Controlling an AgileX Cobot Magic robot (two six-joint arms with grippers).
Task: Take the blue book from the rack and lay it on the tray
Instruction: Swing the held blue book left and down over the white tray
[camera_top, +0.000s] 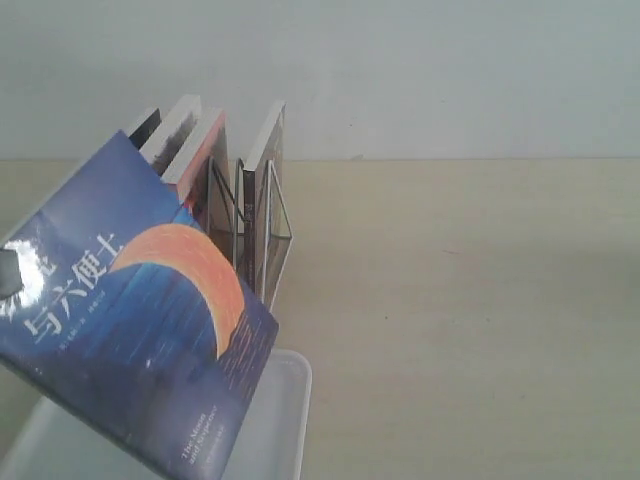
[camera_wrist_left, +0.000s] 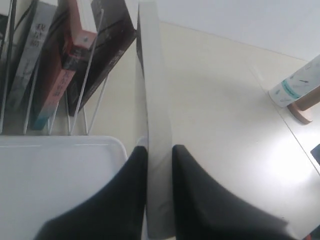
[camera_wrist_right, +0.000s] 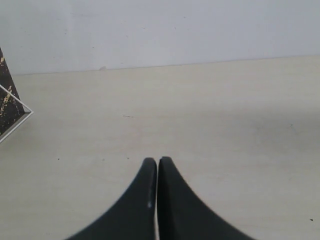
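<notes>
Fingers (camera_wrist_left: 127, 185) of the left gripper (camera_wrist_left: 159, 148), black and tapered, are clamped on the thin dark-blue paperback with an orange crescent moon and white lettering on its cover (camera_top: 130, 320), its pale page edge squeezed between them. From where I stand the blue book is held up tilted in front of the rack, cover facing out, running away from that gripper's tips. Just beside the gripper, on one side of the held book, lies the white rectangular plastic tray with rounded corners and a low rim (camera_wrist_left: 65, 141). Whether the book's lower corner touches it I cannot tell. Beyond the tray, further from the fingertips, stands the small white thin-wire rack (camera_wrist_left: 89, 95) with a grey-spined book (camera_wrist_left: 35, 55), a red-spined book (camera_wrist_left: 65, 70) and a black book (camera_wrist_left: 107, 40) leaning in its slots. On the held book's other side, well apart, a white cylinder with teal markings (camera_wrist_left: 292, 85) sits on a tan base. The right gripper (camera_wrist_right: 158, 161) has its black fingers pressed together with nothing between them, hanging over the bare pale wooden table (camera_wrist_right: 225, 110), with a corner of a dark gold-flecked cover (camera_wrist_right: 7, 100) off to one side ahead of it.
</notes>
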